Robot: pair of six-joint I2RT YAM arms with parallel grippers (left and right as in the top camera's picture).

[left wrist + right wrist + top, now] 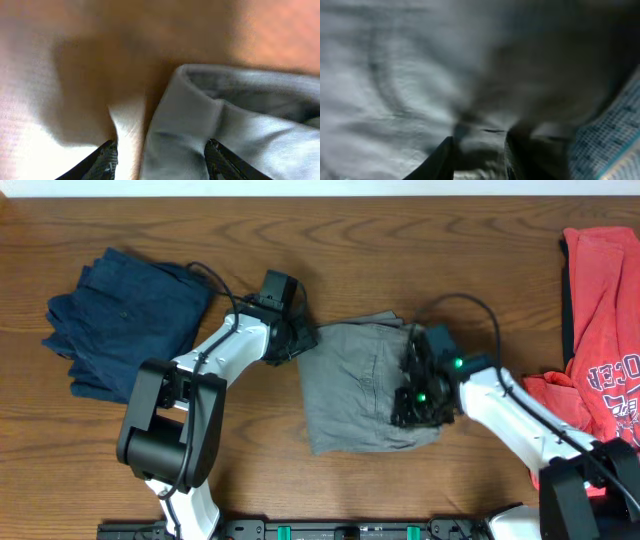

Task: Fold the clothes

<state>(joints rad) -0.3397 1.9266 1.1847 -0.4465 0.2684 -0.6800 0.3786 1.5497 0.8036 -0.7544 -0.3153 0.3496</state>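
Blue garment (125,315), well left of the grey garment (355,390), lies in a rough bunched fold, probably done. Left pincer (298,340) is at the grey garment's upper left edge, jaws apart and straddling the hem, not clamped. Grey garment is partly folded and lumpy on the table (300,225), likely the current job. Right pincer (418,395) presses on its right edge; blurred, can't tell if it grips. Red shirt (605,330), far right of it, is unfolded.
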